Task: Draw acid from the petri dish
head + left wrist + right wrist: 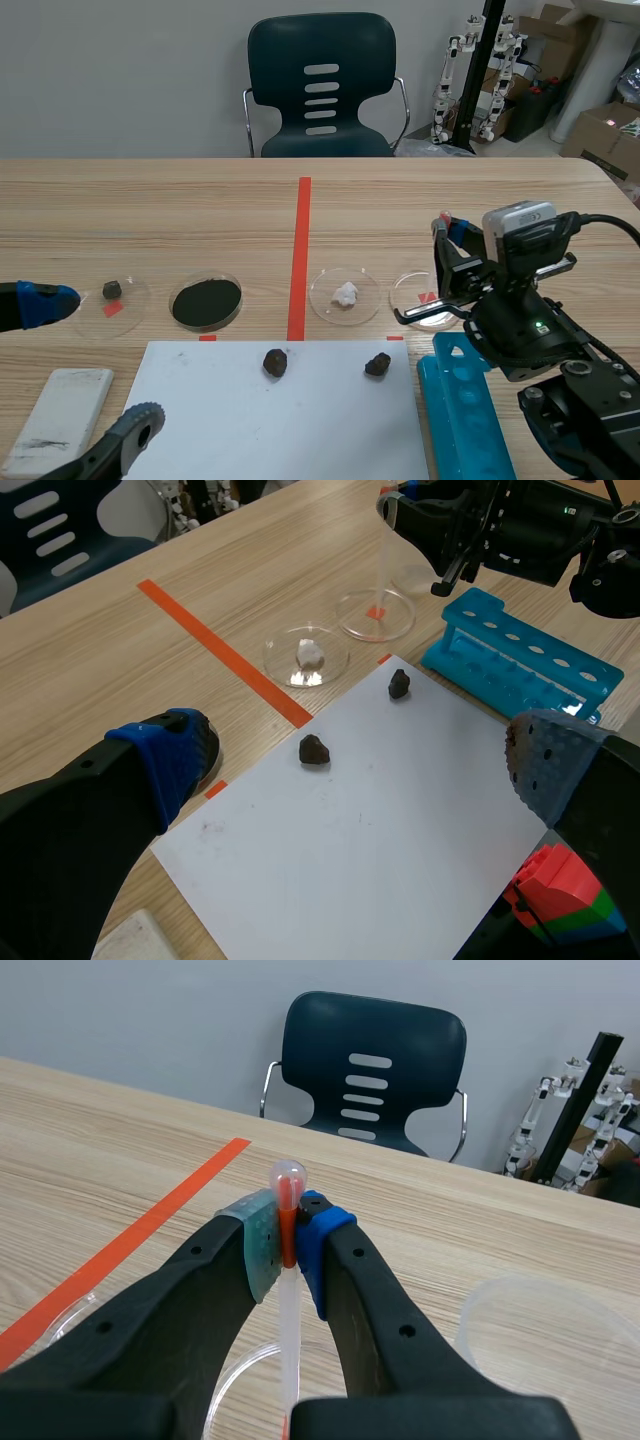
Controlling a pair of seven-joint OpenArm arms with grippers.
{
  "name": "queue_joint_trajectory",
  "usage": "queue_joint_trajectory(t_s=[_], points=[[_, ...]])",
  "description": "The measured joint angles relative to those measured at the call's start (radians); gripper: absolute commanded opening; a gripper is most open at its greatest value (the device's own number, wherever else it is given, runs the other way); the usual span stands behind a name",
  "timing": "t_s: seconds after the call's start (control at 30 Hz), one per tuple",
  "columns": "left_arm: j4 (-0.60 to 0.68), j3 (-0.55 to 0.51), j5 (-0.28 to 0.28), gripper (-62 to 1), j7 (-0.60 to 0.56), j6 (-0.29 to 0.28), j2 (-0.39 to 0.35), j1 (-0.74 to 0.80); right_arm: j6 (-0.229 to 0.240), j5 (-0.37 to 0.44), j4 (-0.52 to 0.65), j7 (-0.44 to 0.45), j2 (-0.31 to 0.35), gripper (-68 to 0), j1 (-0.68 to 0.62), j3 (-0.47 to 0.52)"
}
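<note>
White sheet point(280, 420) lies on the table. Blue rack point(470, 420) stands just beside its right edge. Left gripper point(355, 768), fingers spread, hangs at the sheet's left edge. Right gripper point(287, 1235) pinches a pipette point(287, 1185) upright over the clear dish point(412, 288), just beyond the sheet's far right corner.

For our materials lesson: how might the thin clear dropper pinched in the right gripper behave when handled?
The thin clear plastic dropper probably squashes easily: the right gripper nearly closes around it. Slender, it is likely light and bendy. Its round tube might roll if laid down.
</note>
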Motion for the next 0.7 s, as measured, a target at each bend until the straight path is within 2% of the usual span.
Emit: queue_joint_trajectory(t_s=[0.43, 0.7], points=[[0.0, 0.0, 0.0, 1.3, 0.0, 0.0, 0.0, 0.0, 0.0, 0.0, 0.0, 0.001, 0.0, -63.3, 0.0, 0.0], [0.0, 0.0, 0.0, 1.3, 0.0, 0.0, 0.0, 0.0, 0.0, 0.003, 0.0, 0.0, 0.0, -60.6, 0.0, 0.0]])
